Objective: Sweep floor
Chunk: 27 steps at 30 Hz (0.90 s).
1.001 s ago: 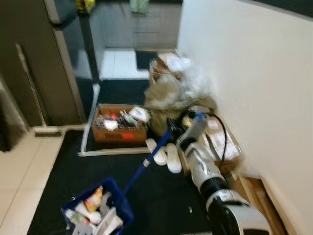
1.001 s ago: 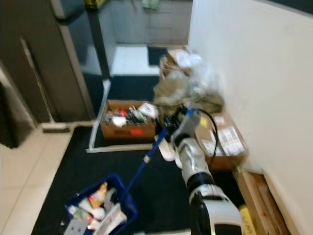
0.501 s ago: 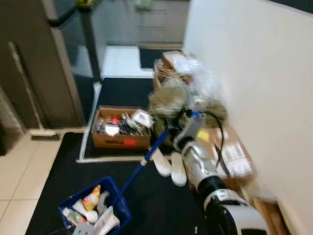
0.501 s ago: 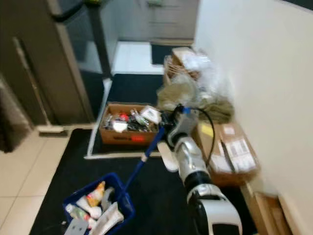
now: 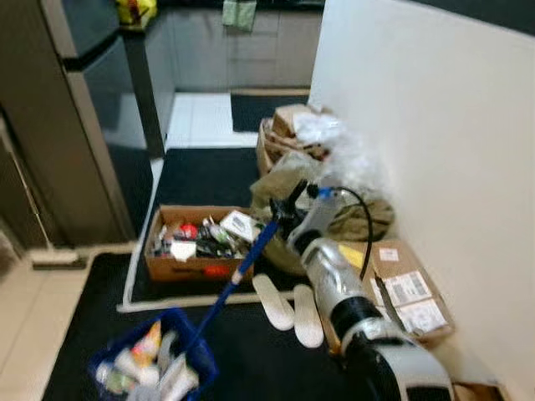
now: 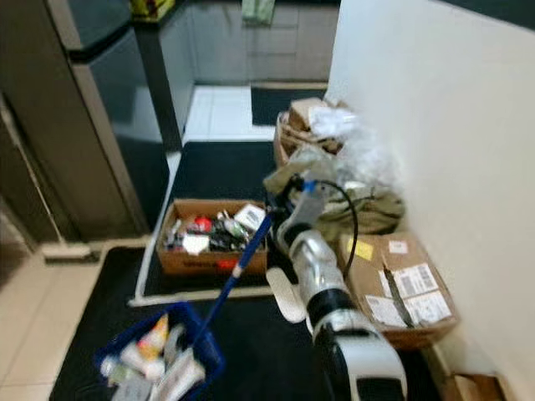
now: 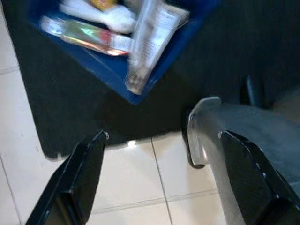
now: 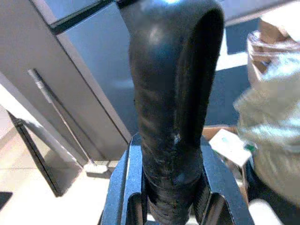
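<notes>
My right gripper point(image 5: 288, 209) is shut on the black grip point(image 8: 173, 93) at the top of a long blue handle point(image 5: 242, 267). The handle slants down and to my left, ending at a blue basket point(image 5: 155, 368) full of tubes and packets carried along with me above the black mat point(image 5: 267, 359). Whatever is at the handle's lower end is hidden behind the basket. In the left wrist view my left gripper point(image 7: 164, 136) hangs open over the mat's edge and white tiles, its fingers point(image 7: 79, 183) apart, with the blue basket point(image 7: 117, 51) beyond them.
An open cardboard box point(image 5: 196, 242) of small items sits ahead, with a pair of pale slippers point(image 5: 288, 301) beside it. Bags and boxes point(image 5: 326, 167) pile against the white wall point(image 5: 435, 125). A taped carton point(image 5: 405, 288) lies on my right and a tall fridge point(image 5: 75, 125) on my left.
The whole picture has shifted as the camera moved: the box, slippers and pile now sit lower and nearer. My right gripper still holds the blue handle in the same pose.
</notes>
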Motion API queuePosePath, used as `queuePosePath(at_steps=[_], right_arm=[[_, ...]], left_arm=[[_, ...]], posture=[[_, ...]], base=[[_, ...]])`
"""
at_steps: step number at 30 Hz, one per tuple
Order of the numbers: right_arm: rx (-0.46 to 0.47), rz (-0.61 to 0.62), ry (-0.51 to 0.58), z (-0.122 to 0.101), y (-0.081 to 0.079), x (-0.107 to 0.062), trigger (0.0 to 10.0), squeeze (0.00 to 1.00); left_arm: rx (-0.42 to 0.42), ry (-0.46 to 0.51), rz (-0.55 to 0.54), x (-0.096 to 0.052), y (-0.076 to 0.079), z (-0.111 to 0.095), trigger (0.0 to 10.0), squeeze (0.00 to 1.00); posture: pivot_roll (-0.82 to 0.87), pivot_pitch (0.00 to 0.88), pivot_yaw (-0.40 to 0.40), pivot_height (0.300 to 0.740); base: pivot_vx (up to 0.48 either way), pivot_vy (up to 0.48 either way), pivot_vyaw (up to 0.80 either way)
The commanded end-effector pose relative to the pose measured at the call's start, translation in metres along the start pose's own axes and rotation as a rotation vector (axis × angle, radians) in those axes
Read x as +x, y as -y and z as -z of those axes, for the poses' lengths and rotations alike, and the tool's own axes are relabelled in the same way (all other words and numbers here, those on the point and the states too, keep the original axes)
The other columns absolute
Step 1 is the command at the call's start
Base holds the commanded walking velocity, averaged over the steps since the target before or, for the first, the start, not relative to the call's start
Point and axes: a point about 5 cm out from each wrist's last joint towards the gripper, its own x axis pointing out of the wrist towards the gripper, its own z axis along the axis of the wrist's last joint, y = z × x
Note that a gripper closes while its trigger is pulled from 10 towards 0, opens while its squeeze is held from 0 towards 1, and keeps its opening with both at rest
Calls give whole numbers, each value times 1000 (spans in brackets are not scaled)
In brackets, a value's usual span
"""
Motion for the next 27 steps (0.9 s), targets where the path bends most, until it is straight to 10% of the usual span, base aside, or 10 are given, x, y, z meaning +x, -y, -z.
queuePosePath(at_steps=[1, 27], right_arm=[[30, -22, 47, -10, -9, 5, 10000, 0], [27, -65, 55, -23, -42, 20, 10000, 0]], left_arm=[[17, -49, 10, -3, 1, 12, 10000, 0], [4, -55, 13, -4, 4, 15, 10000, 0]], posture=[[95, 0, -87, 740], [105, 0, -96, 740]], base=[[480, 0, 0], [480, 0, 0]])
